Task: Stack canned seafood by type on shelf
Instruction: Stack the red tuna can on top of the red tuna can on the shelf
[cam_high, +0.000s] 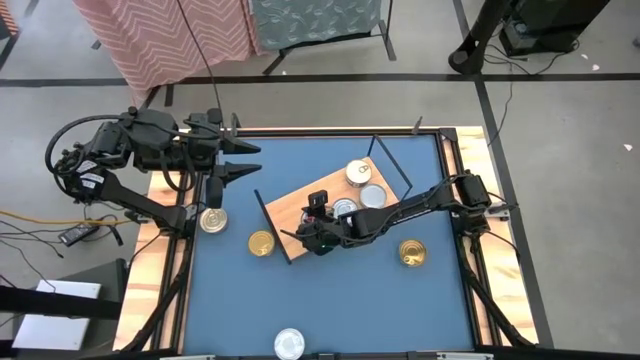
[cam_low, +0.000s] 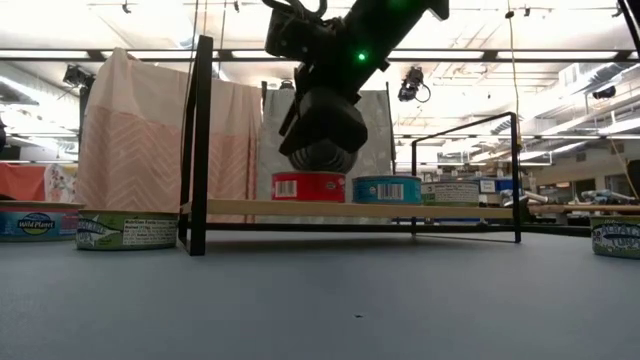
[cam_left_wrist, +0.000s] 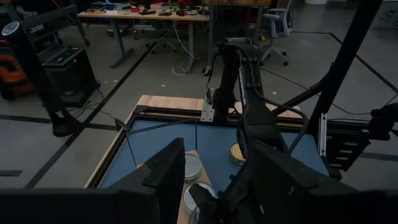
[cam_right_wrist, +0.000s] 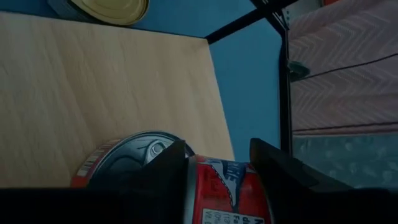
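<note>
Right now my right end effector (cam_right_wrist: 217, 163) is clamped on a red-labelled tin (cam_right_wrist: 227, 190), held above another red tin (cam_low: 308, 186) on the shelf (cam_high: 290, 208). My left end effector (cam_high: 243, 160) waits, fingers apart, over the worktop (cam_high: 350, 300) edge.

At the far left edge of the low view we read "Wild Planet" on the blue-labelled tin (cam_low: 28, 222) standing on the table. Beside it, the green-labelled tin (cam_low: 126, 231) carries lines of white print too small for us to read. On the shelf (cam_low: 350, 210) in the middle of that view, the red tin (cam_low: 308, 187) and the blue tin (cam_low: 386, 189) show white panels with unreadable print. In the right wrist view, the red tin's (cam_right_wrist: 224, 190) label lettering stays illegible.
</note>
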